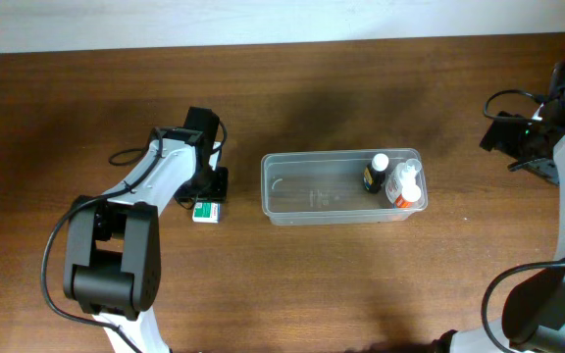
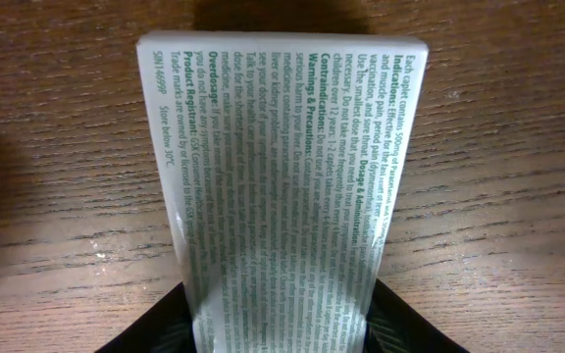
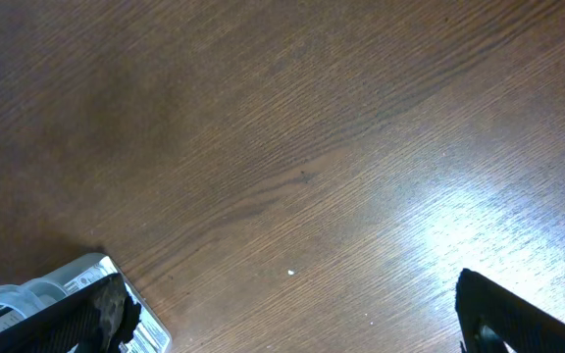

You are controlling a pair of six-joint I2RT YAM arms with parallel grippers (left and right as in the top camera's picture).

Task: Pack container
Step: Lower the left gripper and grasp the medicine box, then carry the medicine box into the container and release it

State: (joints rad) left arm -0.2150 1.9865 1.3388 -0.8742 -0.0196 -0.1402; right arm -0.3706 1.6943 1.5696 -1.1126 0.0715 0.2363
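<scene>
The clear plastic container (image 1: 302,199) lies on the table right of centre. At its right end it holds a dark bottle with a white cap (image 1: 376,173), a white bottle and an orange one with a white cap. A small white-and-green box (image 1: 205,211) sits on the table left of the container. My left gripper (image 1: 210,188) is shut on this box; in the left wrist view the box (image 2: 282,176) fills the frame and is pinched between the jaws (image 2: 282,338). My right gripper (image 1: 505,134) is open and empty (image 3: 292,319), off the container's right end.
The wooden table (image 1: 341,284) runs under everything. A corner of the container (image 3: 18,294) shows at the bottom left of the right wrist view, behind the left finger. Black cables hang by both arms.
</scene>
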